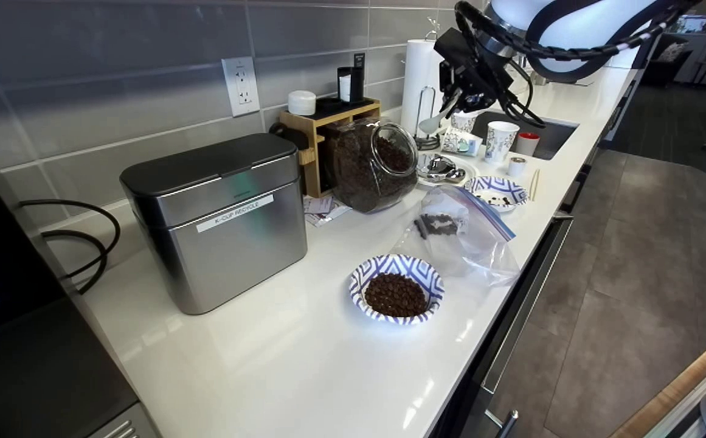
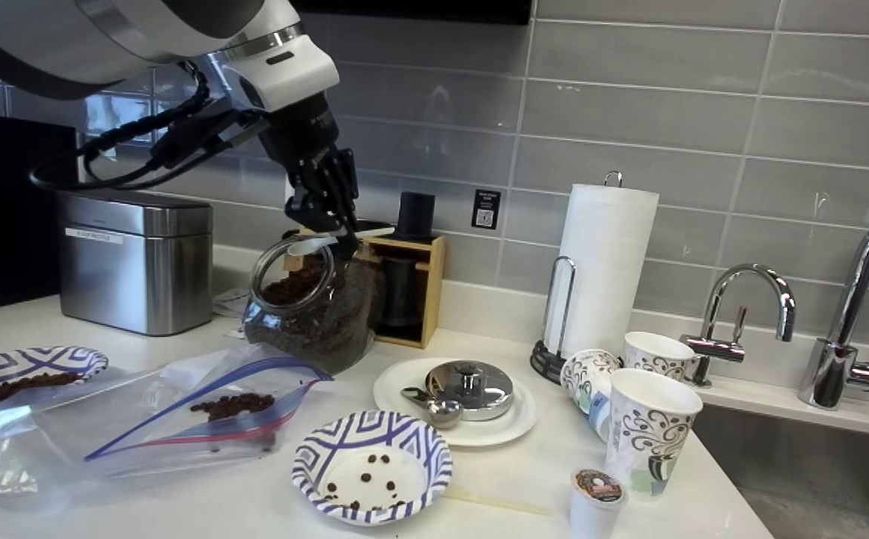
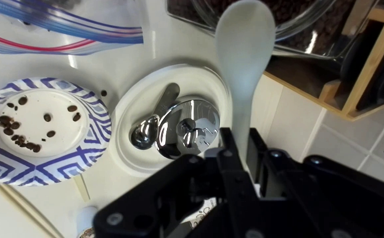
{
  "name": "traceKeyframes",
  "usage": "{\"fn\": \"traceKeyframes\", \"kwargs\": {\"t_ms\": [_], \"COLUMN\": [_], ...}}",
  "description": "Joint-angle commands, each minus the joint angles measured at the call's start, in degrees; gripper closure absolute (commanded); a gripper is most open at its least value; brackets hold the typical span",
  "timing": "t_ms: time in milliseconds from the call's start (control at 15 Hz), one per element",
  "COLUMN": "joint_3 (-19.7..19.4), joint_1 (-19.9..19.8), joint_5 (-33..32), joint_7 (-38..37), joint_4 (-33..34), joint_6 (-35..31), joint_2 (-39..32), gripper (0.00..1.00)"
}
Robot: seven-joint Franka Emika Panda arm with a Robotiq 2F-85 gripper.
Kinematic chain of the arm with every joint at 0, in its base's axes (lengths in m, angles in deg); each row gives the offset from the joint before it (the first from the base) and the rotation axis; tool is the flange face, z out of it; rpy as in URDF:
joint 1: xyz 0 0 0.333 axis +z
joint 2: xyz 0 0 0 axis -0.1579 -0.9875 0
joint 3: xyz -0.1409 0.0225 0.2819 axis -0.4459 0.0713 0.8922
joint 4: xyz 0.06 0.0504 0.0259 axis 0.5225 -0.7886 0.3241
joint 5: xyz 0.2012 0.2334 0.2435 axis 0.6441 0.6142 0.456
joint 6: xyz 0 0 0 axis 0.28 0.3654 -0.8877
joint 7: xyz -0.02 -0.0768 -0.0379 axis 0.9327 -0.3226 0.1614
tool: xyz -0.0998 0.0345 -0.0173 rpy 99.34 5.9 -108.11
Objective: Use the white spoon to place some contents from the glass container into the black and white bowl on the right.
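Observation:
My gripper (image 3: pixel 240 138) is shut on the white spoon's handle (image 3: pixel 241 109). The spoon's head (image 3: pixel 246 39) looks empty in the wrist view. The glass container (image 2: pixel 329 329) lies tilted, mouth toward the front, with dark brown beans inside; it also shows in an exterior view (image 1: pixel 353 176). The spoon (image 1: pixel 432 125) is held in the air, apart from the jar and higher than its mouth. A white bowl with a blue pattern (image 2: pixel 423 449), holding a few beans, stands front of the plate; it shows in the wrist view (image 3: pixel 67 135). A similar bowl (image 1: pixel 398 263) holds many beans.
A clear zip bag (image 2: pixel 172 419) with some beans lies between the bowls. A white plate (image 2: pixel 520 419) holds a metal lid and scoop. Paper towels (image 2: pixel 602 269), paper cups (image 2: pixel 647 427), a wooden organizer (image 2: pixel 434 292) and a steel bin (image 1: pixel 237 237) stand around.

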Motion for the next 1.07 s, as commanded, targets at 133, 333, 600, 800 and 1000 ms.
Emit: {"fn": "traceKeyframes", "kwargs": {"t_ms": [133, 333, 600, 800, 1000], "joint_3": [4.7, 7.2, 9.4, 10.0, 10.0], "joint_1": [-2.5, -2.3, -1.8, -1.7, -1.4], "joint_5": [-15.1, -22.2, -28.8, -33.4, -36.1], "joint_7": [-19.7, -30.3, -39.8, -44.8, -47.4], "joint_4": [3.0, 4.1, 5.4, 6.8, 8.5], "joint_6": [3.8, 9.1, 13.7, 13.2, 13.1], "joint_2": [-0.7, -1.2, -3.0, -5.5, -8.1], "gripper": [0.97, 0.97, 0.97, 0.97, 0.97]}}
